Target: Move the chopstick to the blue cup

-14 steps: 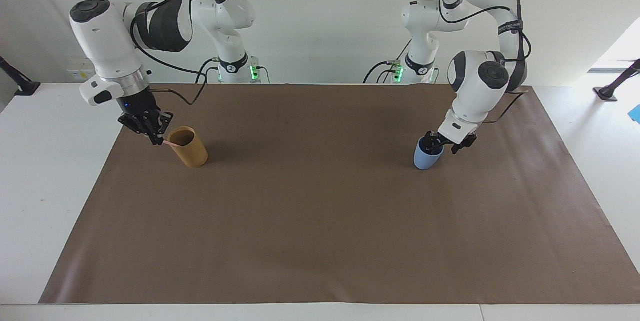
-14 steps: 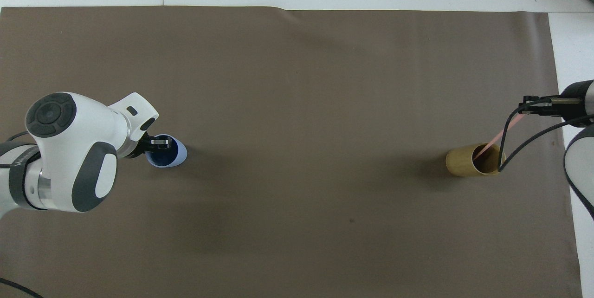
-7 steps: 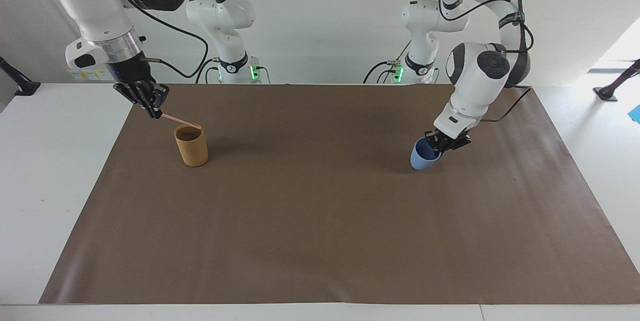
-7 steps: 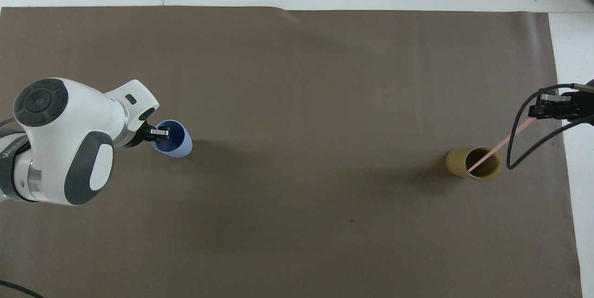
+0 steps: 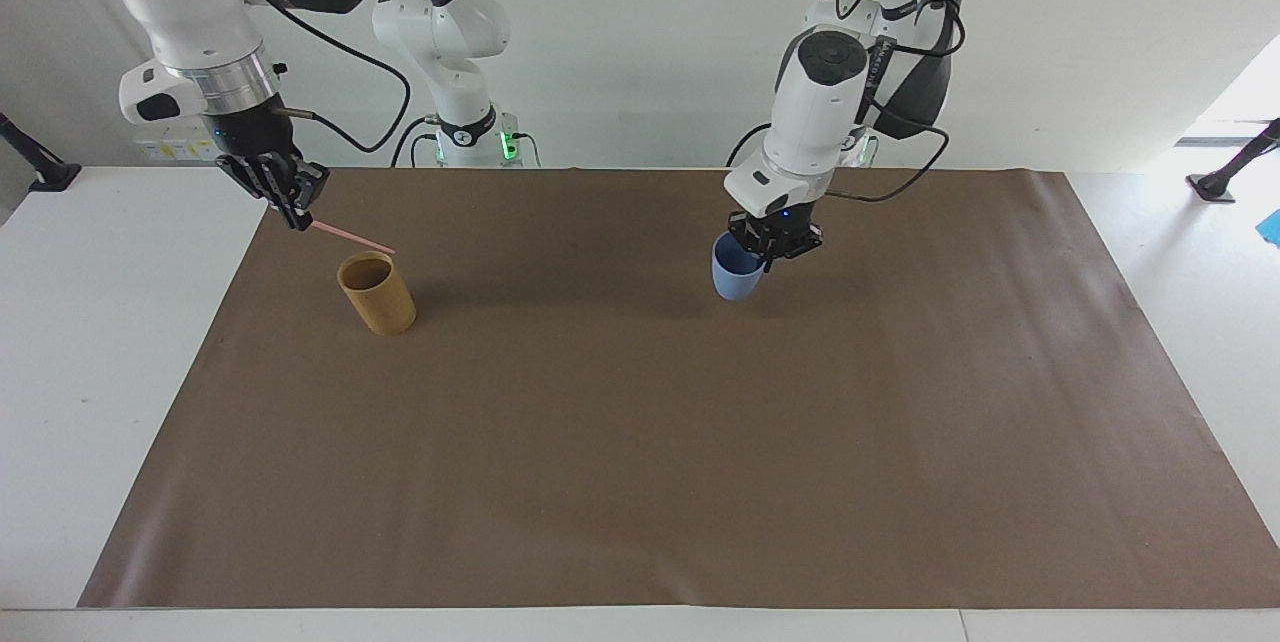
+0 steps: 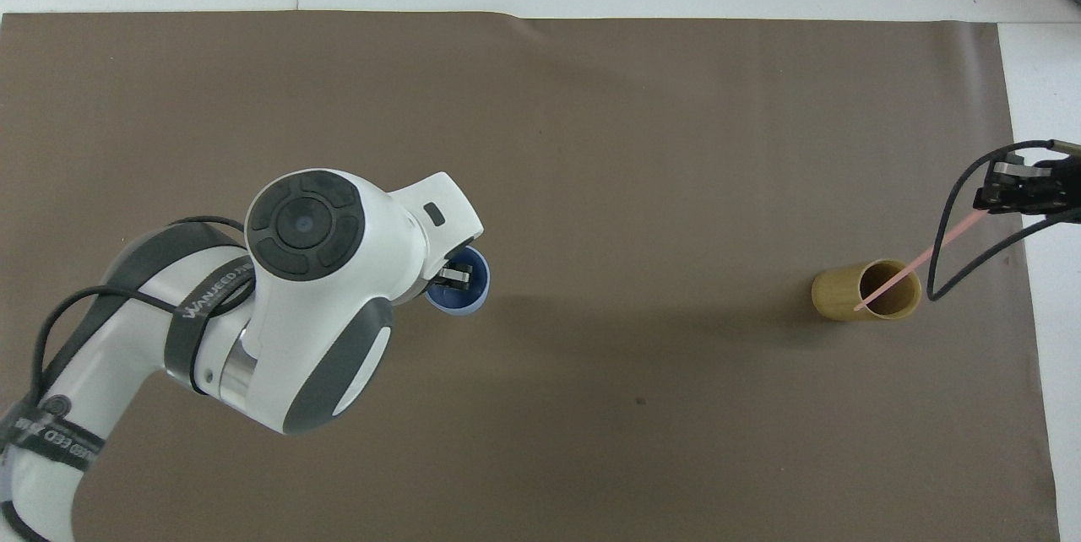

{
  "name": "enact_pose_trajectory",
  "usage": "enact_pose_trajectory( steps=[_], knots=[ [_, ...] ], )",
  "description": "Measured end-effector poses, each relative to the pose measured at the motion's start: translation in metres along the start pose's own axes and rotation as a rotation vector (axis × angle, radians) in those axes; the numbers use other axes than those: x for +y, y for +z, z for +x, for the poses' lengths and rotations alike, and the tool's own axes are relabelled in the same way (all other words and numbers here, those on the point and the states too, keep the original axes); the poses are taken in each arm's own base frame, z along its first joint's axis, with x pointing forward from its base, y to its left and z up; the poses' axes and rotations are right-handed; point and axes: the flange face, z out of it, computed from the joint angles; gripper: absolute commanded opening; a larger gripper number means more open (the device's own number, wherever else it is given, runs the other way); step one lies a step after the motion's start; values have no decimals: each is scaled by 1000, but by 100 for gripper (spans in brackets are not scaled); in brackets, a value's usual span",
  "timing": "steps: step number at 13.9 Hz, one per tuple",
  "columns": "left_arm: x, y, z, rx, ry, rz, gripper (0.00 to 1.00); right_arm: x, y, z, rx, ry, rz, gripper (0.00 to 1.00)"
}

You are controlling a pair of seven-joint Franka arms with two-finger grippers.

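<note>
A: In the facing view, the right pincer [image 5: 297, 212] is pinching one end of the thin, straight, light pink chopstick [image 5: 352, 238]. The stick is now hanging clear above the tall tan cylindrical cup [image 5: 377, 294]; half a second ago its tip was at the rim, and a second ago it was down inside.

B: And the left pincer [image 5: 770, 257] is gripping the rim of the small light-blue tapering cup [image 5: 735, 274]. It is carrying that cup toward the middle of the brown mat [image 5: 640, 442], away from the left arm's end, where it was a second ago.

A: In the overhead view, the chopstick [image 6: 916, 263] is slanting from the right pincer [image 6: 990, 197] across the tan cup's mouth [image 6: 866, 293].

B: The blue cup [image 6: 466, 293] is peeking out under the left wrist, the left pincer [image 6: 457, 275] pressed onto its rim.

A: So I judge the stick is freed and the cup is coming to meet it. They are well apart; closing that gap and lowering the tip in is what remains.
</note>
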Motion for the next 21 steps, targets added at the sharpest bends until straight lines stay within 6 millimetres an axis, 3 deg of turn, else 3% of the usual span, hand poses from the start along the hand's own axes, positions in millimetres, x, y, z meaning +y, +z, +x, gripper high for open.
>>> enact_pose_trajectory(
  steps=[3,6,9,13,19,20,21],
  knots=[
    [52,27,3,23,16,-16,0,-43,-4,-16,-9,159,31,0],
    [80,49,5,52,15,-35,0,-70,-5,-29,-67,282,114,0],
    [88,55,6,66,22,-42,0,-80,-6,-34,-113,422,157,0],
    [106,69,3,75,47,-47,0,-116,-8,-55,-137,530,149,0],
    [108,86,4,93,61,-26,2,-117,-8,-56,-138,523,150,0],
    [108,87,5,105,54,-32,18,-118,-7,-56,-140,523,151,0],
    [109,88,5,111,52,-35,65,-118,-7,-57,-146,524,154,0]
  ],
)
